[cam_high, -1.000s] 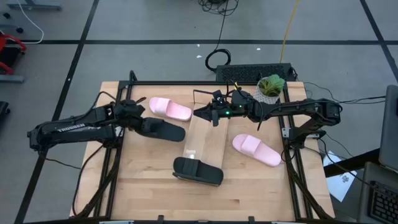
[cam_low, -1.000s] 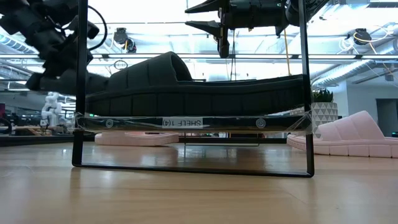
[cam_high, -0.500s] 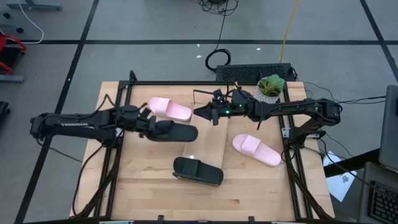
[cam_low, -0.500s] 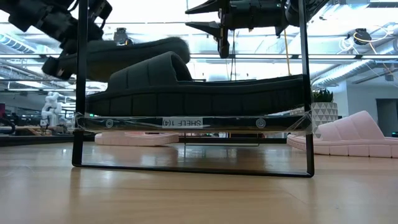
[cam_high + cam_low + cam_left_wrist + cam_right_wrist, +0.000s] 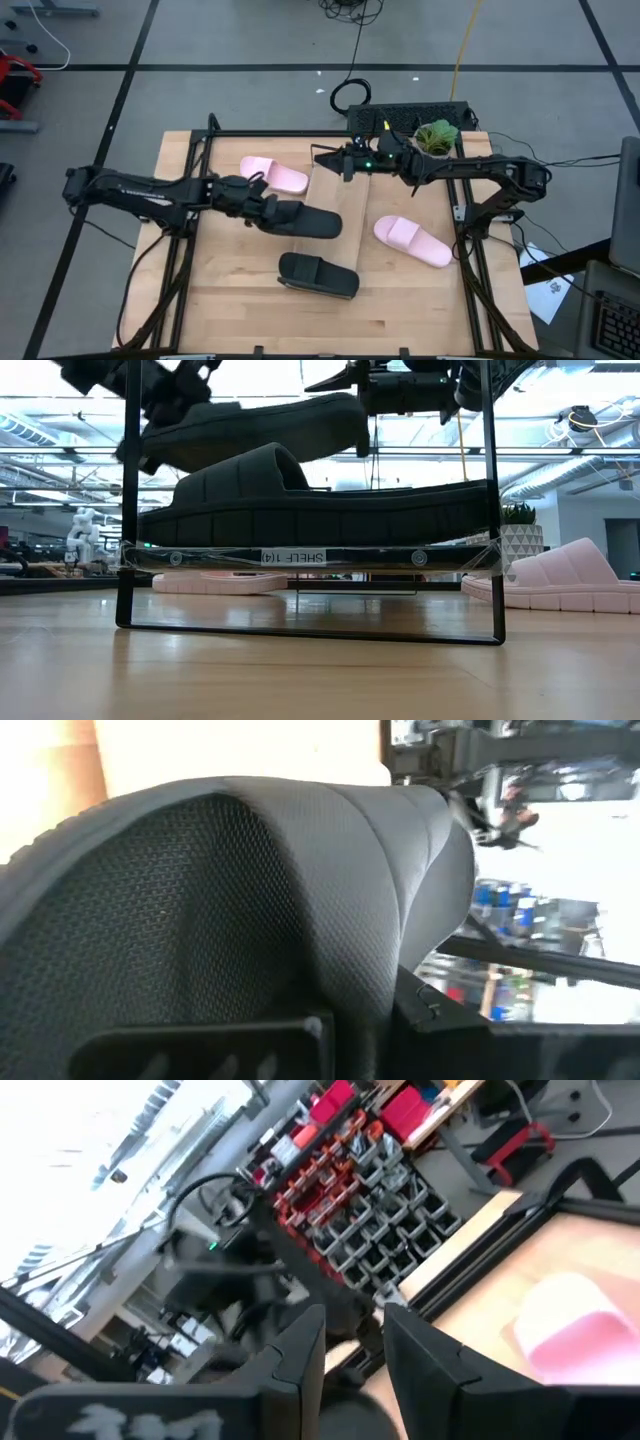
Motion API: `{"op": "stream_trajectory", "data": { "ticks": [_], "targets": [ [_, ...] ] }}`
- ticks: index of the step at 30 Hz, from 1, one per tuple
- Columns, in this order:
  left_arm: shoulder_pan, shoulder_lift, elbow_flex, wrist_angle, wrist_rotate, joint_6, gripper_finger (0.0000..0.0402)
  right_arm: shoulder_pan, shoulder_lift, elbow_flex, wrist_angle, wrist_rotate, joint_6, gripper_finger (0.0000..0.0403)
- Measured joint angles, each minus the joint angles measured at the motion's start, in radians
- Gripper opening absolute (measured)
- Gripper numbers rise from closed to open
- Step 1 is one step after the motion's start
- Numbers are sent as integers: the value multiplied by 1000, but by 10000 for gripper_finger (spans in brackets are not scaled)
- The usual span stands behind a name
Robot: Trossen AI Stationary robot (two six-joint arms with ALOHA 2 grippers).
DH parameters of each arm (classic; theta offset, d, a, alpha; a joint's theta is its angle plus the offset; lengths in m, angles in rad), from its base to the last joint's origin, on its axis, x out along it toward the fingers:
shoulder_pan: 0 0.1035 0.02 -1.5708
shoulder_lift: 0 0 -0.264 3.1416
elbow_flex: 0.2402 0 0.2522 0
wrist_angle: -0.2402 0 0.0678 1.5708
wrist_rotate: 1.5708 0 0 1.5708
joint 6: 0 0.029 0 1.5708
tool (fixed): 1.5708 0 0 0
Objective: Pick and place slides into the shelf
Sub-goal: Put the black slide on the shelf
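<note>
My left gripper [image 5: 262, 207] is shut on a black slide [image 5: 305, 221] and holds it in the air over the middle of the shelf [image 5: 337, 193], a light-wood board in a dark wire frame [image 5: 128, 590]. In the low view this black slide [image 5: 250, 430] hangs above a second black slide [image 5: 300, 510], which lies sole-down on the shelf's near end [image 5: 318, 276]. One pink slide [image 5: 274, 175] lies left of the shelf, another pink slide [image 5: 412, 241] right of it. My right gripper [image 5: 328, 160] hovers open above the shelf's far end. My left gripper holds the black slide by its end toward the table's left [image 5: 275, 210], coming slanted down from the left, along the slide. In the wrist view both fingers show along the bottom, below the textured strap [image 5: 230, 900]. The slide is lifted clear, slightly tilted.
A potted plant [image 5: 435, 140] stands at the table's far right corner, close behind my right arm. Dark rails run along the table's left and right edges [image 5: 470, 270]. Bare wood shows along the near edge [image 5: 400, 310].
My left gripper has carried the black slide up and toward the table's right, from beside the shelf to above its middle, over the slide lying there. My right gripper has drawn back a little toward the far edge.
</note>
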State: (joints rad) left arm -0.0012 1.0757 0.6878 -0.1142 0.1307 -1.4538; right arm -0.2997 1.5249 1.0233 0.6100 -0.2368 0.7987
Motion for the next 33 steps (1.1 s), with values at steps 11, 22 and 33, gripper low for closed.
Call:
{"op": "stream_trajectory", "data": {
  "ticks": [11, 22, 33],
  "targets": [
    [-35, 222, 167, -94, 2, 19, 26, -67, 0, 0, 15, -113, 28, 93],
    [-16, 342, 175, -36, 0, 59, 26, -99, 0, 0, 59, -187, 55, 93],
    [6, 419, 178, 99, 15, 118, 26, -124, 0, 0, 150, -187, 124, 93]
  ]
}}
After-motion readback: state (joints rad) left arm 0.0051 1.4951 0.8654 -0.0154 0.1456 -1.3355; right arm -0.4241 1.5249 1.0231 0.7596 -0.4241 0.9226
